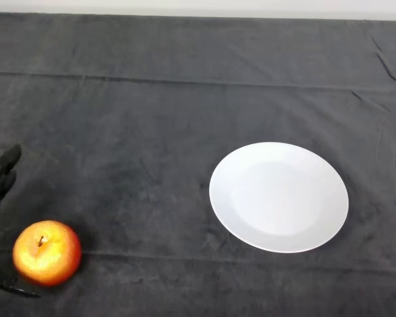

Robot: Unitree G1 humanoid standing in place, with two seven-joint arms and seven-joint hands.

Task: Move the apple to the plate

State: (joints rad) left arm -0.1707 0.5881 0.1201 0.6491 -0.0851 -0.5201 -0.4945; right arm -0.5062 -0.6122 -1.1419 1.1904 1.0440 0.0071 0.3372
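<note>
1. Black fingers of my left hand (0,175) show at the left edge of the head view, above and left of the apple; little more than their tips is in sight.
2. My hand is spread, though most of it lies beyond the edge; it holds nothing that I can see.
3. Lower down, at the bottom left corner, another dark part of my hand or arm pokes in just below and left of the apple; I cannot tell if it touches the fruit.
4. Near those fingers, the apple (47,252) sits on the desk in the lower left, red and yellow, its stem end facing up.
5. It rests on the dark cloth (152,119), apart from the fingers above it.
6. Further out, to my right, the white plate (278,196) lies flat on the cloth, round and bare, well apart from the apple.
7. Creases run across the cloth, one long fold behind the plate and another passing near the apple.
8. Beyond the far edge of the desk a pale strip shows along the top.
</note>
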